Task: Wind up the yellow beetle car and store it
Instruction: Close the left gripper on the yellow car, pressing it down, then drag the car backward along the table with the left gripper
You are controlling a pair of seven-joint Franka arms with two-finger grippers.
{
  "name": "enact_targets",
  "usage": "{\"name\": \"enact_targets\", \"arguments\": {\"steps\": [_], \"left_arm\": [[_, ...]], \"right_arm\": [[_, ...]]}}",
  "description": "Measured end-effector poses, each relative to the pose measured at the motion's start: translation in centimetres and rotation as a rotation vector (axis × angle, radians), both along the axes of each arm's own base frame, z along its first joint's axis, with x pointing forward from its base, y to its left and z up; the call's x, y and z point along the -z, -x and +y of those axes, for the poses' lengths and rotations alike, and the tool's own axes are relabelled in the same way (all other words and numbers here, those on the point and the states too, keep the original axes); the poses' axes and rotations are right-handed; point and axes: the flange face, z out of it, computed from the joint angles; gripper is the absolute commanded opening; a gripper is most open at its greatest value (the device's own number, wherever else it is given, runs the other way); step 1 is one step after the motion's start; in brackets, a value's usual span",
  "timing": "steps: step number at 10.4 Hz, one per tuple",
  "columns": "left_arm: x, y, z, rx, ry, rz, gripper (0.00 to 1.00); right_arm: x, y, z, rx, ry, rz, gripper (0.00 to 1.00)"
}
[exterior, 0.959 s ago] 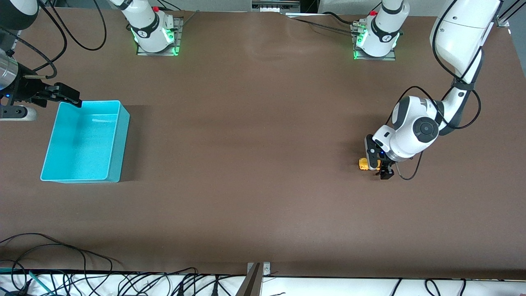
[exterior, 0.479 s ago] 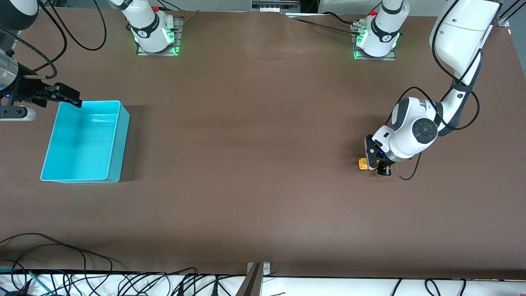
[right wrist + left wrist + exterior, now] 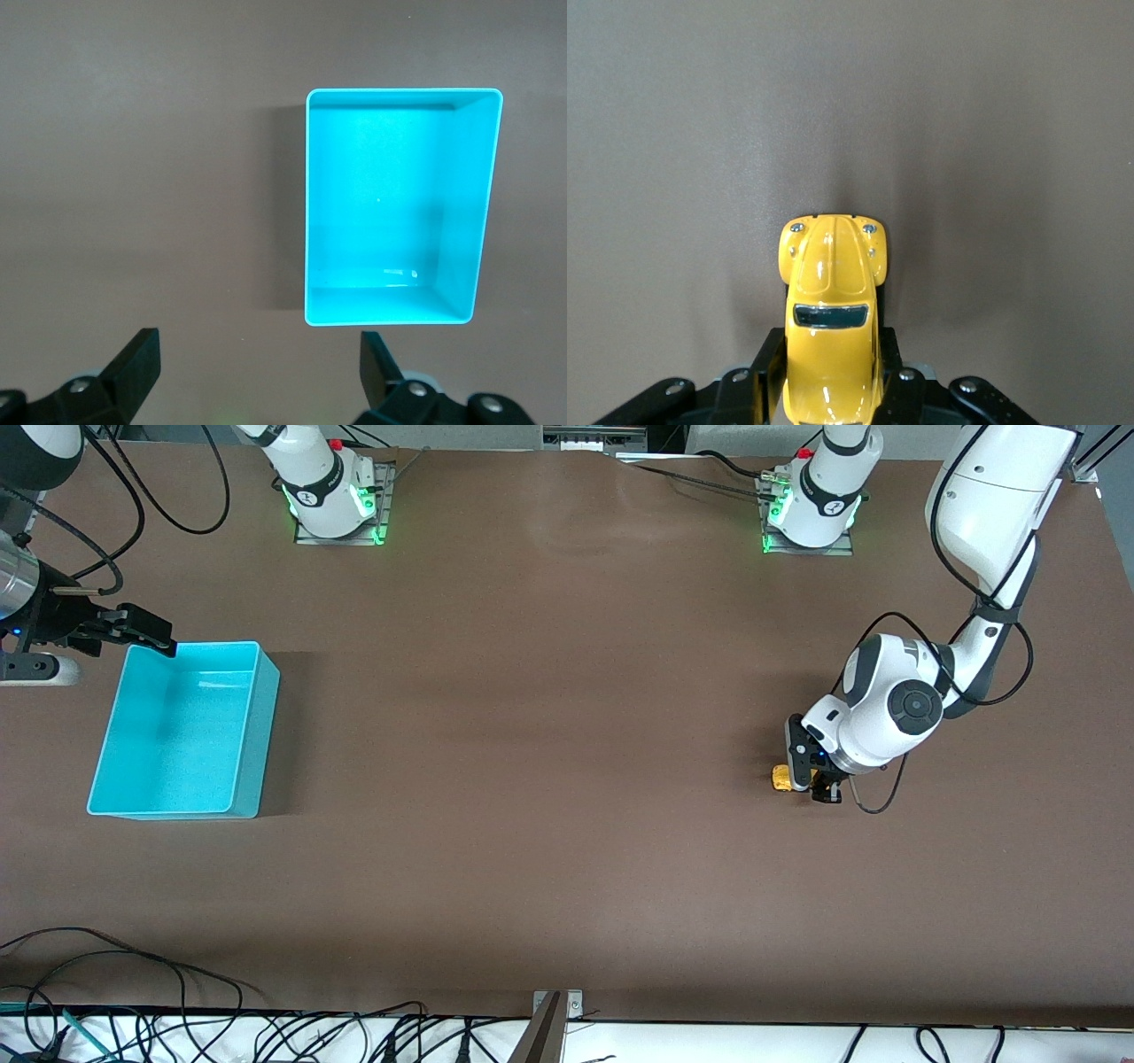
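My left end effector [image 3: 817, 786] clamps the car [image 3: 830, 332] low on the counter [image 3: 549, 779], toward the left arm's end. My right end effector [image 3: 257, 359] waits, fingers wide, above the counter beside the bin [image 3: 182, 731].

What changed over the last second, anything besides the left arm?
The left gripper settled slightly lower around the yellow beetle car, with its jaws now closed on the car's sides. The car hardly shifted on the table. The right gripper waits open by the rim of the turquoise bin, and the bin did not move.
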Motion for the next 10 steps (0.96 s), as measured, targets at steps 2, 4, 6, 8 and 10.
{"name": "enact_targets", "arguments": {"steps": [2, 4, 6, 8, 10], "left_arm": [[0.0, -0.1, 1.2, 0.014, -0.004, 0.009, 0.11], [0.1, -0.3, 4.9, -0.003, -0.006, 0.019, 0.09], [0.1, -0.5, 9.6, -0.019, -0.006, 0.024, 0.09], [0.1, -0.4, 13.7, -0.005, -0.004, 0.022, 0.09], [0.1, -0.3, 16.9, 0.016, -0.003, 0.017, 0.10]], "right_arm": [[0.0, 0.0, 0.0, 0.000, 0.000, 0.000, 1.00], [0.0, 0.0, 0.0, 0.000, 0.000, -0.001, 1.00], [0.0, 0.0, 0.0, 0.000, 0.000, -0.001, 1.00], [0.0, 0.0, 0.0, 0.000, 0.000, -0.002, 1.00], [-0.5, -0.1, 0.1, -0.001, 0.000, -0.016, 1.00]]}}
